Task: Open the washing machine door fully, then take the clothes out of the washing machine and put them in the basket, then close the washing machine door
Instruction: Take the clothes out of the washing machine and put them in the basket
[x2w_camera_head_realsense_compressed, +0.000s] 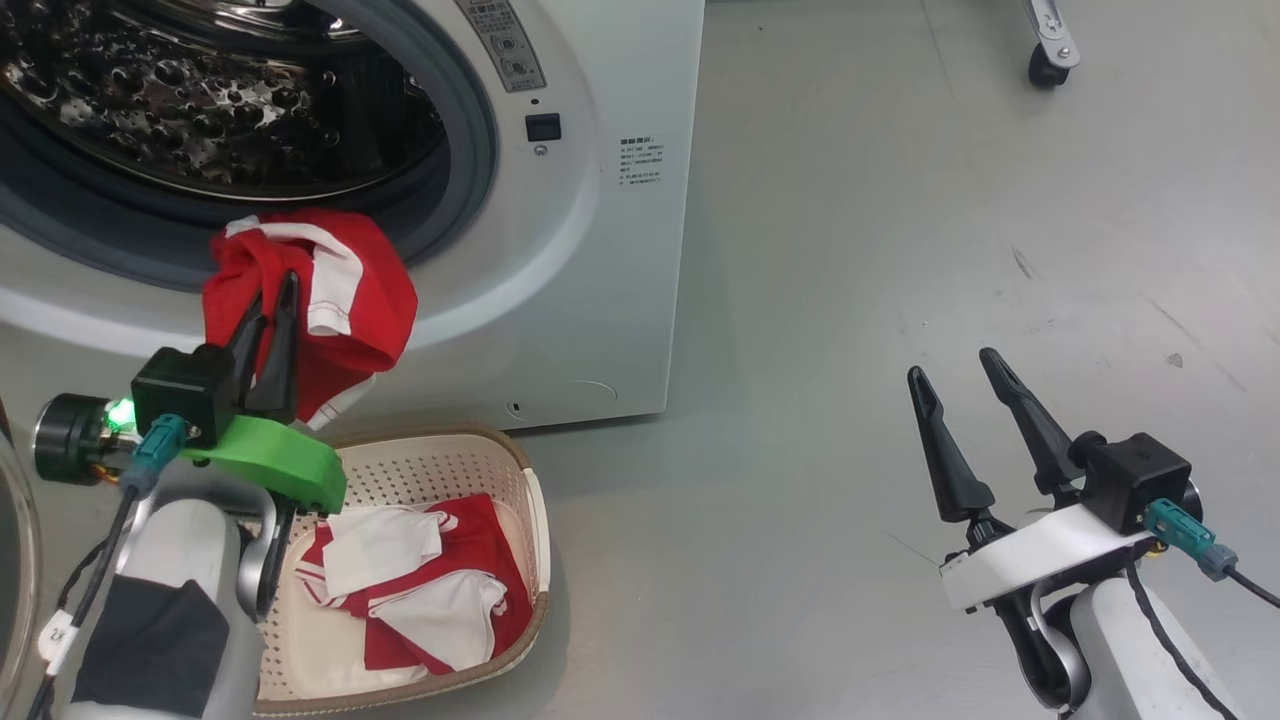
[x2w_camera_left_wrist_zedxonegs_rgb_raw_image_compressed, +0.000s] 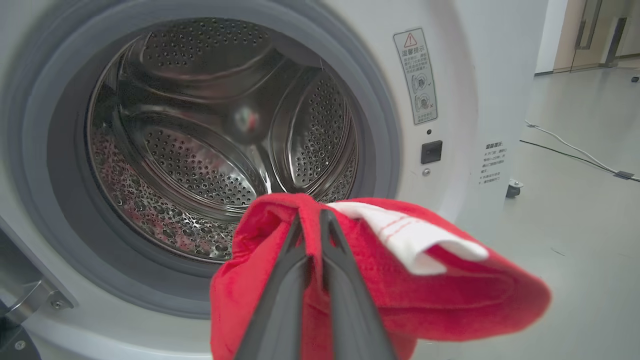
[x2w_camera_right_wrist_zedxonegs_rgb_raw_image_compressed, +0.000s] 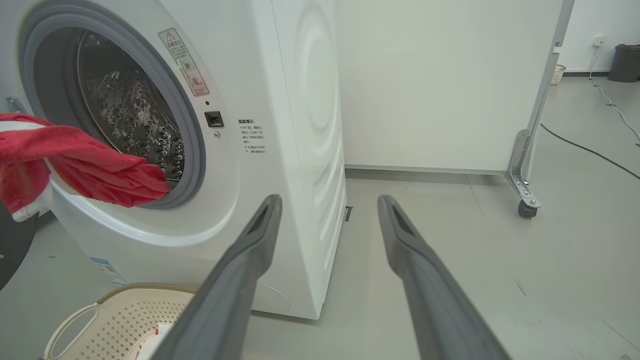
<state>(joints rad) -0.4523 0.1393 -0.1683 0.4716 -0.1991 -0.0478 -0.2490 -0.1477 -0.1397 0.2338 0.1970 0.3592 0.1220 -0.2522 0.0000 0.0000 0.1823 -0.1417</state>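
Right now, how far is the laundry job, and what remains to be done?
Done: the washing machine door is swung open, and one red and white garment lies in the basket. In hand: the left gripper is shut on another red garment outside the drum, which shows no more fabric. Left: drop it in the basket, then close the door.

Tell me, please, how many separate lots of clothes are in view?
2. One bunch of clothes hangs from the left gripper before the washing machine; one pile of clothes lies in the basket. The pile may hold several garments.
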